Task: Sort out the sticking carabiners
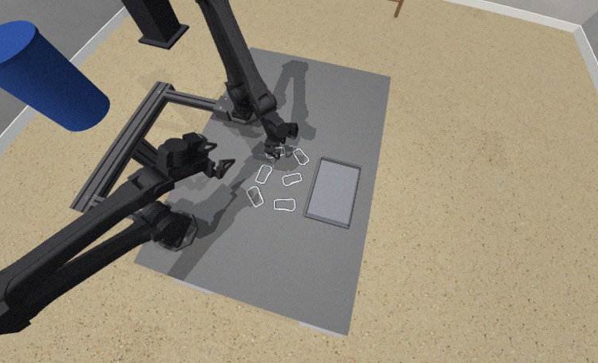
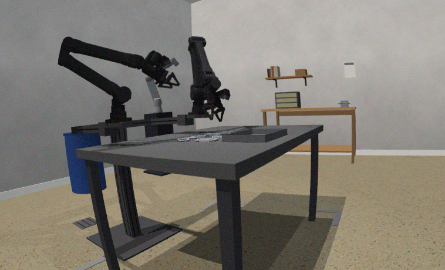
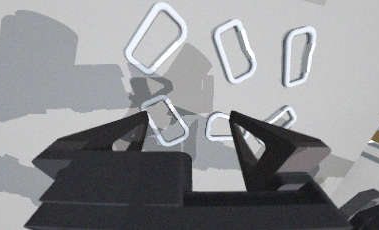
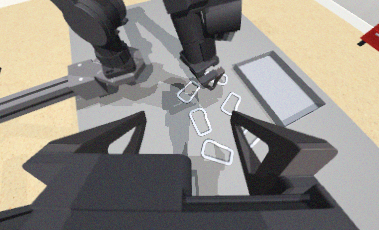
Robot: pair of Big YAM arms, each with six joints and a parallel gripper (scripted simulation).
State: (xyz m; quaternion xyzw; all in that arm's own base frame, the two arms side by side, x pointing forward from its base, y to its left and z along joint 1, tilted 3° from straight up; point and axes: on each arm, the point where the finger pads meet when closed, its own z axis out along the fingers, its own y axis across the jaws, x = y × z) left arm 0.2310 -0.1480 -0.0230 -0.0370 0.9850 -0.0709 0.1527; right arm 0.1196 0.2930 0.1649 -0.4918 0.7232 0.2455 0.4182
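Top: left gripper (image 1: 277, 152) (image 2: 216, 118) (image 3: 189, 115) (image 4: 216, 82) seemingly open.

Plain grey walls meet a speckled tan floor (image 1: 495, 180) (image 2: 385, 201). A wooden workbench (image 2: 308, 109) — drawers atop — stands below a shelf (image 2: 289, 77).
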